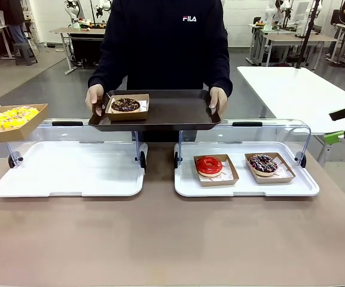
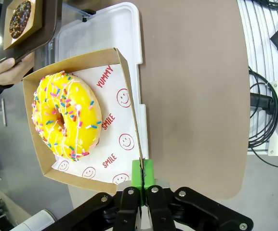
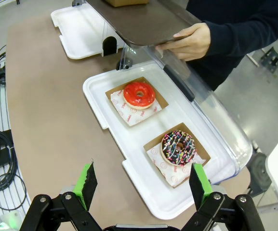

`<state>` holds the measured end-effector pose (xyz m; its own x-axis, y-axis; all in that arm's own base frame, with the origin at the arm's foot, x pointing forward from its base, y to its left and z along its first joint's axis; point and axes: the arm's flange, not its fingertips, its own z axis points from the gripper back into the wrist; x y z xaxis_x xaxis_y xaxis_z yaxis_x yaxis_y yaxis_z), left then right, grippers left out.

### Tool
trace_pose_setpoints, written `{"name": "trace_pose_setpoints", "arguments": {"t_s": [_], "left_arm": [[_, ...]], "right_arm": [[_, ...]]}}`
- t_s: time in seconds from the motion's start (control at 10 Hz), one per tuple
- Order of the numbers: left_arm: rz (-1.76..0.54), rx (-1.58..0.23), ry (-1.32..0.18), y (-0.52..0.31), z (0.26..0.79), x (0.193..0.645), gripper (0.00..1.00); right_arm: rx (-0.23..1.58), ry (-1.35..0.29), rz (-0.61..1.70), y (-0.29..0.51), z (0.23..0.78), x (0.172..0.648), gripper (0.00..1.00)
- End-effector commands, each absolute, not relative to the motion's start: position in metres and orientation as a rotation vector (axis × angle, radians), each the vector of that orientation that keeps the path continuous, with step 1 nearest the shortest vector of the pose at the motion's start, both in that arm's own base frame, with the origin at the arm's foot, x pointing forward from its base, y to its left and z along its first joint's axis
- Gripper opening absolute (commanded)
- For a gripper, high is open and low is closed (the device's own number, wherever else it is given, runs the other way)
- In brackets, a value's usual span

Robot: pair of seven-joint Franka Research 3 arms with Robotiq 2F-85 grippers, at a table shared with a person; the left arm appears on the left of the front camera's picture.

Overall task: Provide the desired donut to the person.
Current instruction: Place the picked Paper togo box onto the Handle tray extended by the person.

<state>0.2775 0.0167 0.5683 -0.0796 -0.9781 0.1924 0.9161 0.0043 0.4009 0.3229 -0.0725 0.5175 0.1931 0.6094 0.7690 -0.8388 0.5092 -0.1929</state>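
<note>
Yellow sprinkled donut point(image 2: 65, 115) sitting in cardboard tray point(image 2: 129, 103), raised off table point(image 1: 160, 239) at far left. Left hand point(image 2: 142, 180) pinching tray's edge, fingers closed on it. Person point(image 1: 166, 36) holding dark serving tray point(image 1: 172, 113) carrying chocolate donut point(image 1: 125, 105). Right hand point(image 3: 143, 185) hanging open to the right of white bin point(image 3: 143, 192) holding red donut point(image 3: 139, 94) and sprinkled chocolate donut point(image 3: 178, 147).

robotics lab: rows of white worktables point(image 1: 298, 89), grey floor
</note>
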Motion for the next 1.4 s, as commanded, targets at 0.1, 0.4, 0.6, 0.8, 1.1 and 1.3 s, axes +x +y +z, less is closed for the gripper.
{"name": "trace_pose_setpoints", "arguments": {"t_s": [0.1, 0.4, 0.6, 0.8, 1.1, 1.3], "left_arm": [[-1.558, 0.138, -0.545, 0.005, 0.586, 0.293, 0.01], [-1.619, 0.157, -0.512, -0.062, 0.642, 0.343, 0.01], [-1.597, 0.169, -0.492, -0.122, 0.666, 0.398, 0.01], [-1.638, 0.147, -0.443, -0.194, 0.672, 0.467, 0.01], [-1.656, 0.144, -0.395, -0.277, 0.643, 0.531, 0.01], [-1.681, 0.177, -0.392, -0.321, 0.618, 0.536, 0.01]], "right_arm": [[0.315, -0.933, 1.039, -0.073, 0.516, 0.325, 1.0], [0.315, -0.933, 1.039, -0.073, 0.516, 0.325, 1.0], [0.315, -0.933, 1.039, -0.073, 0.516, 0.325, 1.0], [0.315, -0.933, 1.039, -0.073, 0.516, 0.325, 1.0], [0.315, -0.933, 1.039, -0.073, 0.516, 0.325, 1.0], [0.315, -0.933, 1.039, -0.073, 0.516, 0.325, 1.0]]}}
